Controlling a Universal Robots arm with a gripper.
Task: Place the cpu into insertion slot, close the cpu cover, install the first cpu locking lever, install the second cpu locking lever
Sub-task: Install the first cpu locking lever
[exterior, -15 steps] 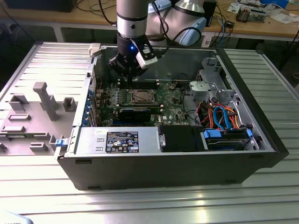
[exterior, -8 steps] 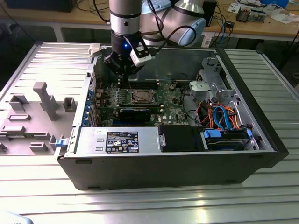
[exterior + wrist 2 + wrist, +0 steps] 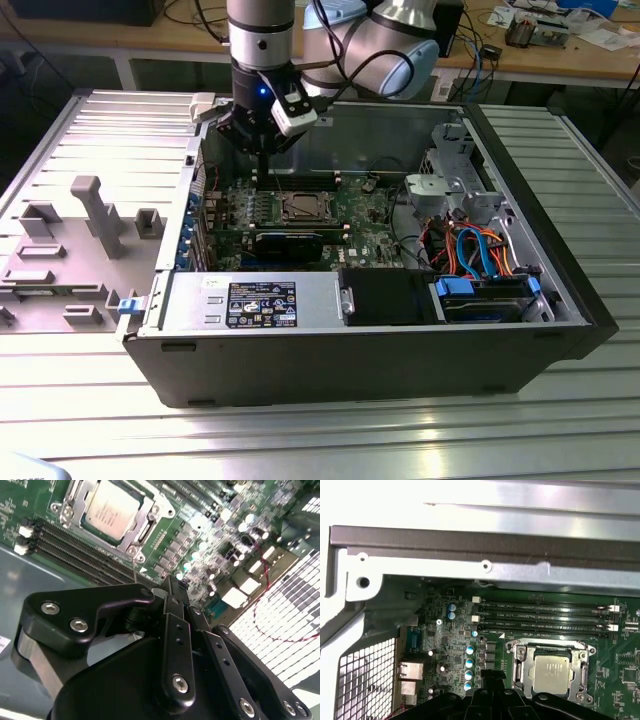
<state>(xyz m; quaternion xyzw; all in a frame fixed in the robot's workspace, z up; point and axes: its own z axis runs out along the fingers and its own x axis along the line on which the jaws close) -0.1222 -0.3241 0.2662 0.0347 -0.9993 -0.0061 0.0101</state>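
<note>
Upper centre of the exterior view — gripper [image 3: 262, 150] hanging inside the open computer case [image 3: 560, 290], above the green motherboard [image 3: 370, 215], just left of the insertion slot [image 3: 300, 208]; fingers pressed together, pinching nothing. Both wrist views — cpu [image 3: 551, 670] seated in the slot, cpu cover [image 3: 142, 525] closed around it, memory slots [image 3: 542, 617] alongside

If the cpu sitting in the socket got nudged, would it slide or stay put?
Probably stay put: the cpu lies flat inside the insertion slot, with the cpu cover framing its edges. Its smooth metal top looks stiff but likely slippery.
</note>
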